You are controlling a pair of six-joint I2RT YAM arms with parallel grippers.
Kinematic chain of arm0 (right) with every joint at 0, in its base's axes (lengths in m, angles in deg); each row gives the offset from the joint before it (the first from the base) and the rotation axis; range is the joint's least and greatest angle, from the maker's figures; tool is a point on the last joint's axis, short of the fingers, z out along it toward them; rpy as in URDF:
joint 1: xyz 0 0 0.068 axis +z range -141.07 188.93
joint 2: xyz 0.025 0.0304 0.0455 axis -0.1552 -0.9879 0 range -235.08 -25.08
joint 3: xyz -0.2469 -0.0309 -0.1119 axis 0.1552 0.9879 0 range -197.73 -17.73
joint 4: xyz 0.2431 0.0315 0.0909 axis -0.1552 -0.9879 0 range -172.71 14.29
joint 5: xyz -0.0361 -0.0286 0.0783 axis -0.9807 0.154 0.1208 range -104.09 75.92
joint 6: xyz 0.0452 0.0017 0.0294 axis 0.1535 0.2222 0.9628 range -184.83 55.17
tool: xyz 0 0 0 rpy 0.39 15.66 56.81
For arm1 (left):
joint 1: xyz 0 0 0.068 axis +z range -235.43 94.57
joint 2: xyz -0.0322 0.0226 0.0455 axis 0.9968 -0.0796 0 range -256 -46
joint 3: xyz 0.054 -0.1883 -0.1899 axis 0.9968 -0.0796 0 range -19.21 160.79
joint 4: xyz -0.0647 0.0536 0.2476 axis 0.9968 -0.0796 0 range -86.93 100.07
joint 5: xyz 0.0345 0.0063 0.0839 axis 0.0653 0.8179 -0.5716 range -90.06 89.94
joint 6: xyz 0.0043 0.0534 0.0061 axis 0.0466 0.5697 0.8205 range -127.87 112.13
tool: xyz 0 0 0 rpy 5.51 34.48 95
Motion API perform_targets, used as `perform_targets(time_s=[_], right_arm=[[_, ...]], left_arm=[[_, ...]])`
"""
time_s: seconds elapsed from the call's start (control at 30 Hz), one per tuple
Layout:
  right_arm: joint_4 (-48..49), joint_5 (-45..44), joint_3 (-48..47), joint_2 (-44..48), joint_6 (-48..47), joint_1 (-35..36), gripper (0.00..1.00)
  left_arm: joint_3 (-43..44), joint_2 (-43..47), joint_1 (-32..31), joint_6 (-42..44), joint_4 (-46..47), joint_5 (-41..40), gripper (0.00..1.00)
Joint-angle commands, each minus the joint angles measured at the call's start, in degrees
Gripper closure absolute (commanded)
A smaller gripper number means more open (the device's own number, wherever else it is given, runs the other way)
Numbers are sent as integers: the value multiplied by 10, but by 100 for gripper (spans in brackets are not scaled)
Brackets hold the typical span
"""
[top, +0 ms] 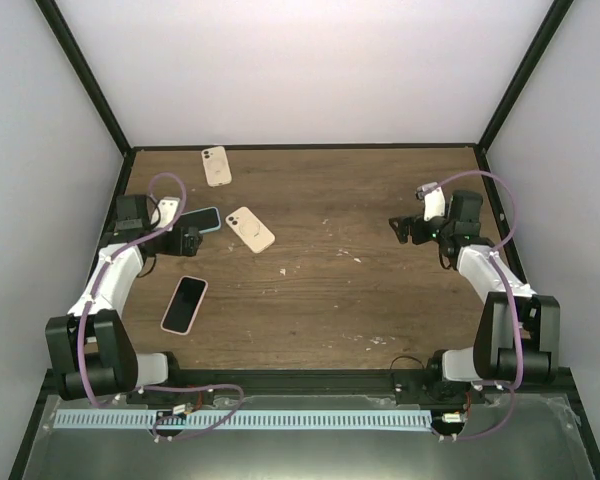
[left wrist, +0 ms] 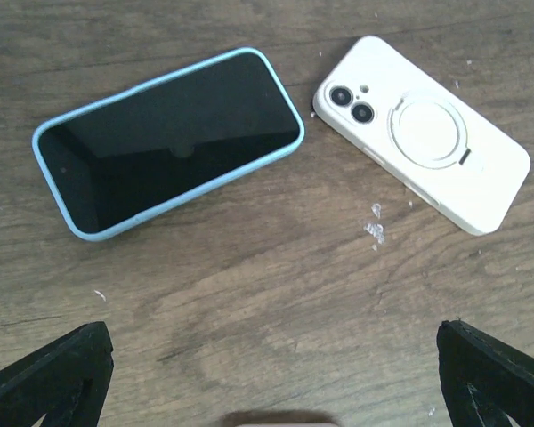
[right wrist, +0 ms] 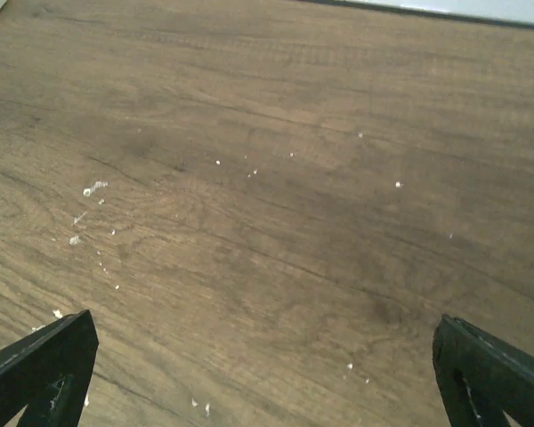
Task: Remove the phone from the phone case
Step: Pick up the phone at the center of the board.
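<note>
Wide open and empty, my left hand (left wrist: pixel 276 372) hovers near the black-screened phone (left wrist: pixel 173 142) in its light-blue case (left wrist: pixel 76 230), screen-up on the brown wooden table (left wrist: pixel 249 294) beside a white ring-backed phone (left wrist: pixel 427 147), where a flat pinch may merely skid it.

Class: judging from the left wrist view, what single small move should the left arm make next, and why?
Probably ease the left gripper back and down toward the pink-cased phone. Its jaws stand wide open and empty, and that phone lies flat, screen up, just back from them, clear of the white-cased phone.
</note>
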Motion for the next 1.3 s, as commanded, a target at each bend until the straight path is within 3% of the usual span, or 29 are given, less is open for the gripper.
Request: perform_targets(time_s=[0.0,0.27,0.53,0.77,1.27], right_arm=[[-20,-4,-15,11,20,5,0],[-18,36,2,56,-2,5,0],[-126,94,-50,52,-64,5,0],[-178,121,-81,29,-82,6,0],[-198,151,-83,26,-90,5,0]], left_arm=[[16,9,0,13,-41,11,0],[28,45,6,30,-99,-47,0],[39,55,6,134,-229,-18,0],[42,37,7,175,-307,-55,0],[-26,-55,10,199,-307,-109,0]])
